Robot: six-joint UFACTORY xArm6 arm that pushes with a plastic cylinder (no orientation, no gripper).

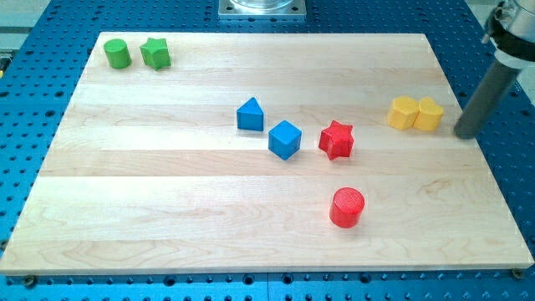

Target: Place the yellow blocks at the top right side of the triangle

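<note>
A: What lies nearest, at the frame's bottom?

B: The bench (pixel 167 217), then a red cylinder (pixel 347 207).

A: Progress?

B: Seemingly unfinished. Two yellow blocks (pixel 415 114) touch at centre right, their pair lying left-right, well apart from the blue triangle (pixel 250 114). My tip (pixel 462 134) sits just right of them. No jaws exist.

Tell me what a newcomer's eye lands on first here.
The dark rod at the view's right, my tip just right of two touching yellow blocks. Next, the central cluster: blue triangle, blue cube, red star, with a red cylinder below.
</note>
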